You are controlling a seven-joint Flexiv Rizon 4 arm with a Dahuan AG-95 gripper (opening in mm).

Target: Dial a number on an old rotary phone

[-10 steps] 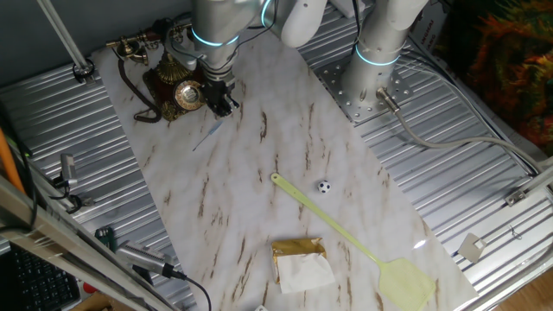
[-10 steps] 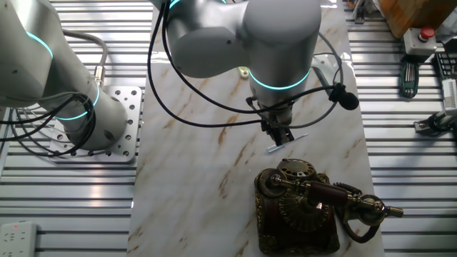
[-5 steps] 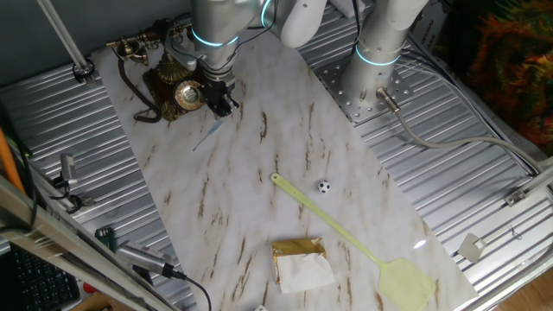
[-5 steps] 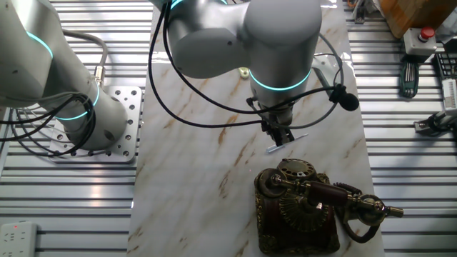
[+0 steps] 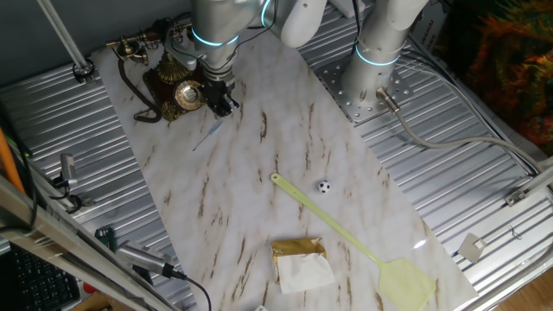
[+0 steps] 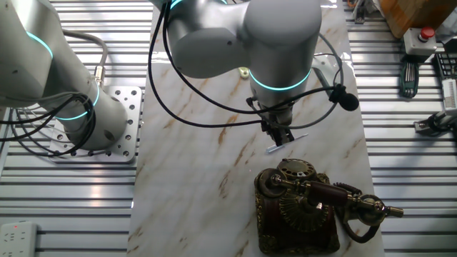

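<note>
The old rotary phone (image 5: 173,89) stands at the far left end of the marble board, with a dark brown base, a round brass dial (image 5: 187,95) and an ornate handset on the cradle. It also shows in the other fixed view (image 6: 300,207), with its dial (image 6: 295,170) facing the arm. My gripper (image 5: 223,103) hangs just to the right of the dial, fingers close together and pointing down; in the other fixed view my gripper (image 6: 283,135) is just above the dial. A thin pale stick (image 6: 286,143) lies or hangs at the fingertips; whether it is held is unclear.
A yellow-green fly swatter (image 5: 354,242) lies across the board's near half. A small black-and-white ball (image 5: 323,186) sits beside its handle. A gold-and-white packet (image 5: 301,263) lies near the front edge. The phone's dark cord (image 5: 134,91) loops to its left. A second arm base (image 5: 373,60) stands at the right.
</note>
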